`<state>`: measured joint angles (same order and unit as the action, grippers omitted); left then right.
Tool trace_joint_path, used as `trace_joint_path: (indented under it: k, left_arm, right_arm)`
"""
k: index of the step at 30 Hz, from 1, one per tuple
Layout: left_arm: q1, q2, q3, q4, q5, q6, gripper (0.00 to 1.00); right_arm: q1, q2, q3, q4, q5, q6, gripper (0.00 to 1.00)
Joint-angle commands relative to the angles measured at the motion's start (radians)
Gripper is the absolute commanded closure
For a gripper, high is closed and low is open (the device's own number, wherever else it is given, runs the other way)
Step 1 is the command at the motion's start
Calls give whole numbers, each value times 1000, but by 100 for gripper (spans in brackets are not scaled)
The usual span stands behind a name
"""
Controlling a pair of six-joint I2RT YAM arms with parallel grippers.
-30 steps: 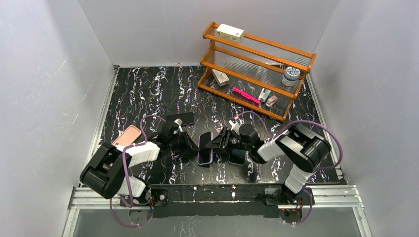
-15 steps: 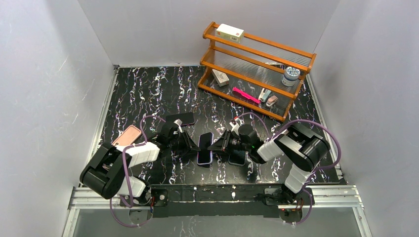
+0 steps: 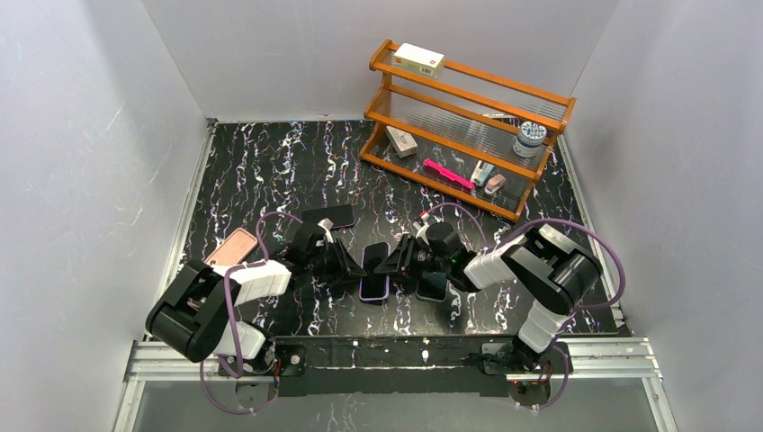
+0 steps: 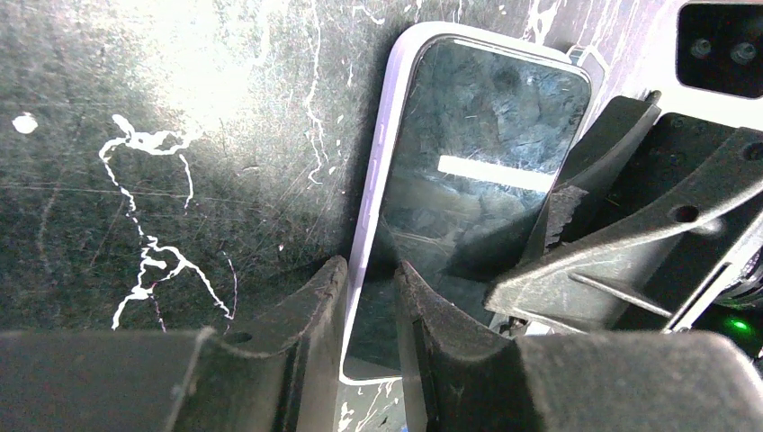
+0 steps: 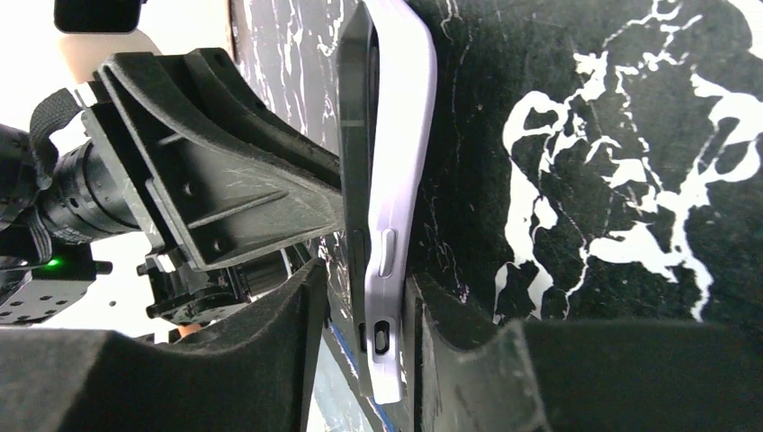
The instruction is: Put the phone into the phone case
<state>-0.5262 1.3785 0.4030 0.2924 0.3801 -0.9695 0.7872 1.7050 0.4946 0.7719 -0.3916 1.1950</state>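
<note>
We see the left pincer (image 4: 371, 270) drawn narrow and pinched on one long edge of the phone (image 4: 477, 180). One finger (image 4: 310, 310) presses the outer side of the lilac case (image 4: 382, 135) that rims the phone, and the other rests on the dark glass. The right pincer (image 5: 367, 279) meets it from the opposite side and stands partly open astride the other long edge. The case lies against one finger (image 5: 450, 351), while a thin strip of table (image 3: 270, 171) shows between the case and the other finger. The phone in its case therefore sits directly between the two pincers, whose tips nearly face each other across the screen. Seen from above, its length runs away from the arm bases. We cannot tell whether it lies quite flat or is tipped up a little. A second dark phone (image 3: 433, 288) lies just beside the right pincer on its near, outer side, partly under that arm. Another dark phone (image 3: 331, 216) lies a little beyond the left pincer. A pink phone-sized slab (image 3: 236, 246) lies well out to the left pincer's outer side. A wooden shelf (image 3: 468, 117) holding small things stands well beyond the right pincer.
</note>
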Motion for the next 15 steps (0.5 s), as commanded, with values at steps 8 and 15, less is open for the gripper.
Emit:
trace_joint_path:
  k: [8,15]
  left_arm:
    - [-9,-39,-13,-46,12,11,70]
    - [-9,-221,-9,-128,13,-27,43]
  right_arm:
    - [19,-83,35,-107,26,-40,94]
    - [-5,-208,-17,-89,-3,-85,99]
